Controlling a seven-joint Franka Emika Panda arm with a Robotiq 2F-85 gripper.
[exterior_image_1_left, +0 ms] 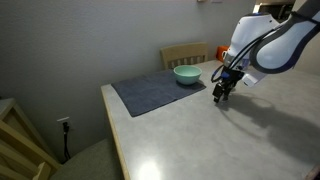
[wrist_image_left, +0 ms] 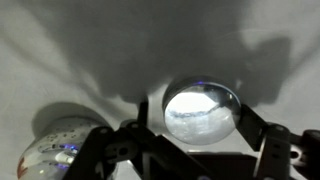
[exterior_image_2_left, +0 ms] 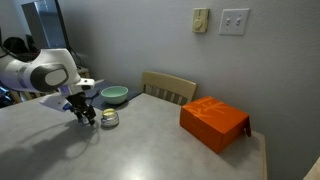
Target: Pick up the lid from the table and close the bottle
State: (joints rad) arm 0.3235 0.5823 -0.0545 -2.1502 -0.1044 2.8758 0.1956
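Right up against the wrist camera are the gripper's [wrist_image_left: 196,112] two dark fingers [wrist_image_left: 258,135], coming up from the bottom of the view. The lid [wrist_image_left: 203,105] lies between them. It is one small round cap, silvery grey and low, with a bright glare across its flat top. The jaws stand a little wider than the cap. One finger looks to be at its rim and a thin gap shows at the other, so I cannot tell whether they actually grip it.

Off to one side in the same view is the bottle [wrist_image_left: 55,150], a single squat piece of clear glass, glinting, blurred and partly cut off by the frame.

In an exterior view the bottle [exterior_image_2_left: 110,119] stands on the table [exterior_image_2_left: 150,150] just in front of the teal bowl [exterior_image_2_left: 114,95], with its mouth uncovered. The gripper [exterior_image_2_left: 84,115] is down low just beside the bottle, on the side away from the orange box [exterior_image_2_left: 213,122]. That box sits well apart from the bowl, farther along the table.

There is one bowl [exterior_image_1_left: 186,75], and it rests on the far corner of the one grey mat [exterior_image_1_left: 150,92]. The gripper [exterior_image_1_left: 222,95] hangs near it, off the mat. A single wooden chair [exterior_image_1_left: 185,53] stands just behind the bowl.
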